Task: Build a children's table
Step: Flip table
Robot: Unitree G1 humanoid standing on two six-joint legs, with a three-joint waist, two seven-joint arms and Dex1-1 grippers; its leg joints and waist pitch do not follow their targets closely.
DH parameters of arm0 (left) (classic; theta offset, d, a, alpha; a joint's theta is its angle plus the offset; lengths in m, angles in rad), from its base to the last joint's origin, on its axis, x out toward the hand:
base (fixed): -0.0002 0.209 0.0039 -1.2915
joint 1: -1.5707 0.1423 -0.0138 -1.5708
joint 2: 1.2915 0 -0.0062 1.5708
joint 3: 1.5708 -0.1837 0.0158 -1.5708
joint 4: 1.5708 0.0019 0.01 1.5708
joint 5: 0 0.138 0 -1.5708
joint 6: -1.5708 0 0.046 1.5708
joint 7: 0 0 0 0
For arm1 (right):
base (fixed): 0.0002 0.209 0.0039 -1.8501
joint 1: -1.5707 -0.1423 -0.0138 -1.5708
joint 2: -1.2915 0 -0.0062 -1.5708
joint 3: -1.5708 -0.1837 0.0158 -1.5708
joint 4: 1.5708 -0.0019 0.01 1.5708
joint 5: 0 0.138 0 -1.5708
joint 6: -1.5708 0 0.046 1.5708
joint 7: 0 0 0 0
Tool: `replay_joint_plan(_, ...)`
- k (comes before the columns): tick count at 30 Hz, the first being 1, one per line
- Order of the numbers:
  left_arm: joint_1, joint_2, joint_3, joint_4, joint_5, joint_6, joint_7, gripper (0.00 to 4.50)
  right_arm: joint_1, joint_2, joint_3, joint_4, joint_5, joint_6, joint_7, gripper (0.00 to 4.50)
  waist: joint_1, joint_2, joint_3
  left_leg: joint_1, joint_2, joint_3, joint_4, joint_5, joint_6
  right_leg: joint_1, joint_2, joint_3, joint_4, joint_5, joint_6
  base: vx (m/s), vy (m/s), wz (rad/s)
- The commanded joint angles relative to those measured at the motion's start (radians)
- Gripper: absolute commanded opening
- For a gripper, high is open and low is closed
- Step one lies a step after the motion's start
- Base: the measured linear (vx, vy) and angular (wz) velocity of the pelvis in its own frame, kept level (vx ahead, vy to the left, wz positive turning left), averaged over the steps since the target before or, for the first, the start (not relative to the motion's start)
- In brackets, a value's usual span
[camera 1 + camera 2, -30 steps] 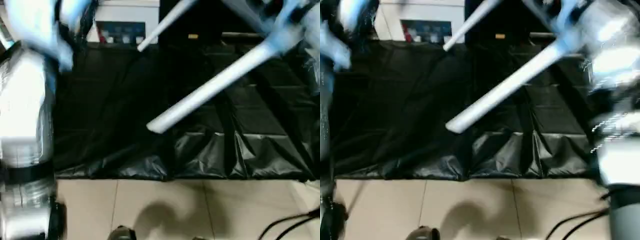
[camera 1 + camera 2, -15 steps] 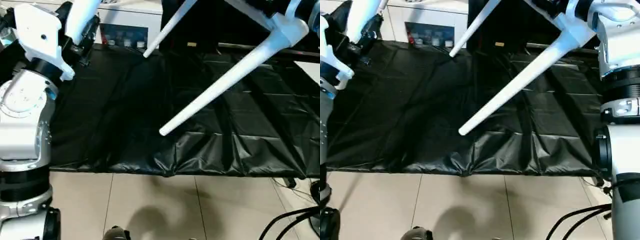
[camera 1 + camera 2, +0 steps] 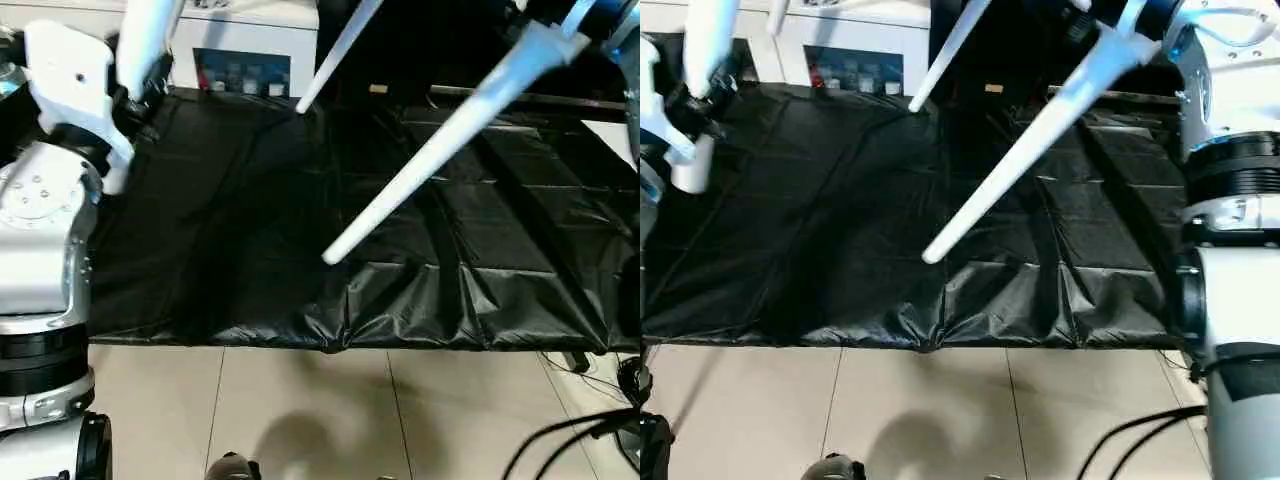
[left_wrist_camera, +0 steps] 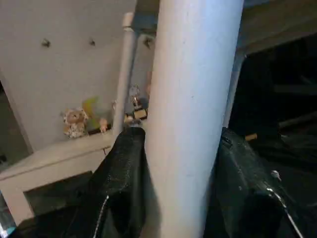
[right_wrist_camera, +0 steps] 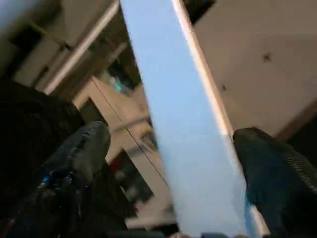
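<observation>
A: Currently, where is the table?

B: Raised over the black sheet (image 3: 250, 230), legs (image 3: 430, 150) pointing down toward the camera. The left gripper (image 4: 181, 163) is clamped on one leg (image 4: 190, 99).

A: And the right gripper (image 5: 168, 163)?

B: Fingers (image 5: 81, 151) spread wide either side of the tabletop edge (image 5: 173, 99), apart from it. Keep the left grip firm; re-close the right before turning

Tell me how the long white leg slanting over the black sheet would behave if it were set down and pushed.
The leg looks like a smooth round tube, so it would probably roll on the black sheet. It runs dead straight along its whole length with no sag, so likely stiff. Its glossy plastic surface may slip between fingers unless gripped firmly.
</observation>
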Motion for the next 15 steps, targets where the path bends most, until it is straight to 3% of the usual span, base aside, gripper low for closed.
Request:
replay_joint_plan(1, -0.003, 0.001, -0.018, 0.015, -0.002, -0.017, -0.005, 1.81, -0.005, -0.002, -0.050, -0.054, 0.073, 0.017, 0.053, 4.50, -0.006, 0.014, -0.069, 0.052, 0.018, -0.018, -0.073, -0.417, -0.058, 0.007, -0.035, 0.016, -0.091, -0.211, -0.187, 0.000, 0.000, 0.00)
replay_joint_plan(2, -0.005, 0.003, -0.017, 0.028, -0.008, -0.062, -0.013, 1.79, 0.032, 0.011, -0.078, -0.147, 0.150, 0.080, 0.084, 4.50, -0.005, 0.012, -0.070, 0.050, 0.019, -0.018, -0.074, -0.404, -0.054, 0.009, -0.036, 0.016, -0.089, -0.200, -0.186, 0.000, 0.000, 0.00)
replay_joint_plan(4, -0.005, 0.004, -0.016, 0.038, -0.009, -0.089, -0.016, 1.76, 0.072, 0.019, -0.087, -0.224, 0.197, 0.145, 0.094, 4.50, 0.001, 0.013, -0.075, 0.046, 0.021, -0.018, -0.074, -0.313, -0.028, 0.016, -0.034, 0.016, -0.081, -0.100, -0.185, 0.000, 0.000, 0.00)
replay_joint_plan(6, -0.005, 0.005, -0.012, 0.051, -0.011, -0.110, -0.026, 1.75, 0.131, 0.031, -0.079, -0.293, 0.208, 0.192, 0.077, 4.50, 0.005, 0.015, -0.076, 0.047, 0.020, -0.016, -0.073, -0.273, -0.022, 0.018, -0.033, 0.014, -0.079, -0.057, -0.190, 0.000, 0.000, 0.00)
replay_joint_plan(8, -0.003, 0.014, -0.011, 0.080, -0.004, -0.144, -0.036, 1.73, 0.264, 0.064, -0.052, -0.410, 0.219, 0.249, 0.025, 4.50, 0.005, 0.013, -0.078, 0.045, 0.019, -0.015, -0.073, -0.225, -0.025, 0.022, -0.034, 0.014, -0.075, -0.007, -0.194, 0.000, 0.000, 0.00)
replay_joint_plan(9, -0.005, 0.015, -0.009, 0.087, -0.006, -0.153, -0.039, 1.73, 0.304, 0.075, -0.045, -0.445, 0.224, 0.265, 0.010, 4.50, 0.007, 0.015, -0.077, 0.047, 0.019, -0.015, -0.075, -0.221, -0.026, 0.022, -0.034, 0.014, -0.077, -0.005, -0.190, 0.000, 0.000, 0.00)
replay_joint_plan(10, -0.007, 0.020, -0.010, 0.099, -0.003, -0.160, -0.041, 1.72, 0.400, 0.093, -0.028, -0.516, 0.231, 0.283, -0.020, 4.50, 0.006, 0.015, -0.081, 0.048, 0.018, -0.016, -0.077, -0.221, -0.043, 0.027, -0.035, 0.013, -0.077, -0.006, -0.180, 0.000, 0.000, 0.00)
replay_joint_plan(12, -0.009, 0.023, -0.009, 0.108, -0.004, -0.165, -0.044, 1.72, 0.469, 0.106, -0.016, -0.568, 0.239, 0.300, -0.043, 4.50, 0.005, 0.015, -0.083, 0.050, 0.019, -0.018, -0.081, -0.238, -0.053, 0.026, -0.036, 0.012, -0.077, -0.021, -0.182, 0.000, 0.000, 0.00)
replay_joint_plan(13, -0.013, 0.030, -0.008, 0.124, -0.007, -0.170, -0.049, 1.72, 0.563, 0.122, 0.004, -0.635, 0.252, 0.335, -0.077, 4.50, 0.010, 0.035, -0.083, 0.057, 0.020, -0.018, -0.082, -0.257, -0.067, 0.020, -0.035, 0.012, -0.082, -0.040, -0.178, 0.000, 0.000, 0.00)
replay_joint_plan(15, -0.016, 0.036, -0.005, 0.151, -0.011, -0.187, -0.054, 1.71, 0.668, 0.131, 0.029, -0.684, 0.222, 0.367, -0.107, 4.50, 0.007, 0.027, -0.080, 0.055, 0.019, -0.019, -0.086, -0.283, -0.075, 0.022, -0.034, 0.013, -0.083, -0.060, -0.172, 0.000, 0.000, 0.00)
